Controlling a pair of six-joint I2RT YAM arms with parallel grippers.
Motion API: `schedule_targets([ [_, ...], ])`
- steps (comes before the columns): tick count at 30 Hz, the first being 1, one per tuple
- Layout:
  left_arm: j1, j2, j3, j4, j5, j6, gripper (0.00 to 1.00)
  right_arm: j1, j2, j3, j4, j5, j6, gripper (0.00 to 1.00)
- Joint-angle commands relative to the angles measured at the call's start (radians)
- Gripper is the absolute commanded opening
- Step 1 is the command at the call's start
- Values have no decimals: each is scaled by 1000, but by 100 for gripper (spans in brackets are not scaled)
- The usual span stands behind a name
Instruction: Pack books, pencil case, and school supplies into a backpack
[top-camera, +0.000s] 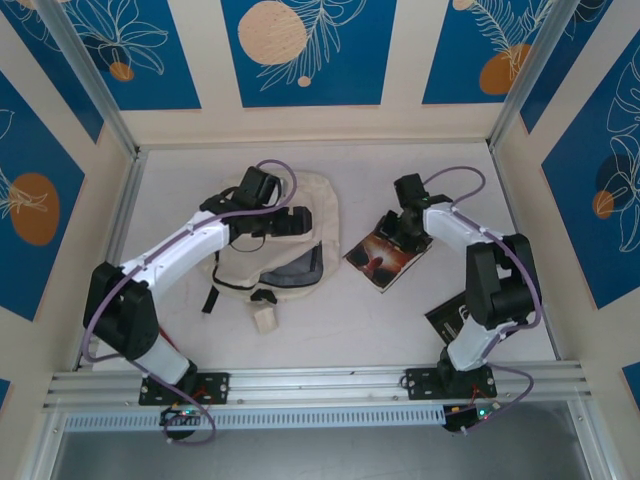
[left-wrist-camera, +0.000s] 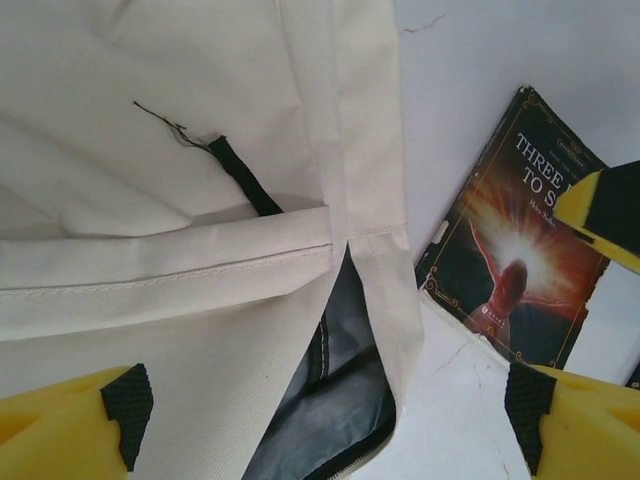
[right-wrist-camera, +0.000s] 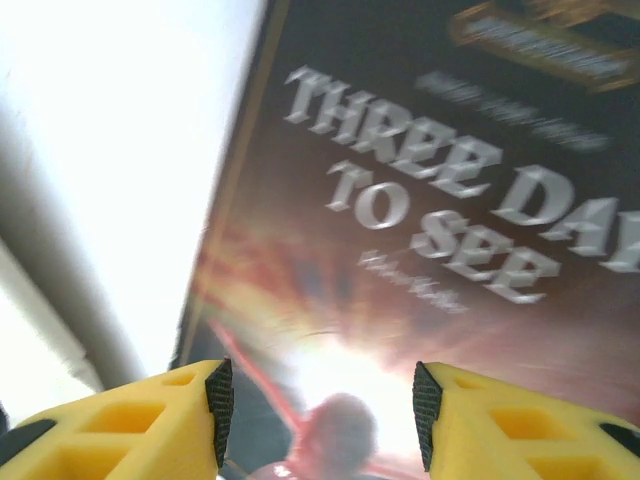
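- Books come nearest: a thin black paperback with a white mark (top-camera: 446, 322) lies flat on the white table (top-camera: 350, 335). It sits just beyond the right arm's base and partly under that arm.
- Left of it, at about the same depth, a small cream block (top-camera: 265, 319) sits just in front of the backpack. What it is cannot be told.
- A large, soft, cream-white fabric backpack (top-camera: 318, 200) lies flat, left of the table's middle, under the left arm's forearm and wrist. A black strap (top-camera: 210, 298) trails from its near left edge.
- On the backpack's right side the zip stands open, showing grey lining (left-wrist-camera: 345, 400).
- The left gripper (left-wrist-camera: 325, 420) hovers over that opening. Its yellow fingers (left-wrist-camera: 60, 430) are spread wide, with nothing between them and nothing held.
- Just beside the backpack on its right lies a thin dark brown paperback (top-camera: 378, 260). It has glowing orange cover art and white lettering that reads "THREE DAYS TO SEE". It lies flat, face up, turned at an angle to the table's edges.
- The right gripper (right-wrist-camera: 320, 405) is close above the far right part of that cover. Its jaws stand about halfway apart, and the black pads (right-wrist-camera: 218, 400) frame a strip of the artwork without clamping anything. Whether the fingertips touch the cover cannot be told.
- Farthest back, cream walls carry blue panels (top-camera: 300, 50) with white leaf drawings and orange discs.
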Motion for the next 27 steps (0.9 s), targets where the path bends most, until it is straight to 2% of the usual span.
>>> schedule_targets([
  [1, -21, 32, 55, 5, 17, -8, 92, 48, 68, 22, 10, -58, 30, 51],
  [3, -28, 46, 67, 6, 15, -15, 92, 68, 90, 24, 13, -68, 41, 49],
  [7, -41, 78, 91, 10, 23, -24, 91, 106, 100, 6, -7, -101, 16, 39],
  [13, -75, 151, 140, 58, 51, -57, 86, 183, 25, -153, -44, -138, 37, 35],
  [18, -112, 236, 200, 48, 87, -53, 81, 209, -101, -236, -77, -123, 45, 35],
  [22, -150, 295, 239, 50, 110, -62, 75, 196, -213, -210, -121, -29, 55, 35],
  [25, -186, 341, 278, 42, 112, -69, 68, 146, -285, -205, -144, 46, 54, 42],
  [27, -214, 381, 316, 7, 97, -63, 65, 96, -317, -231, -130, 54, 51, 46],
])
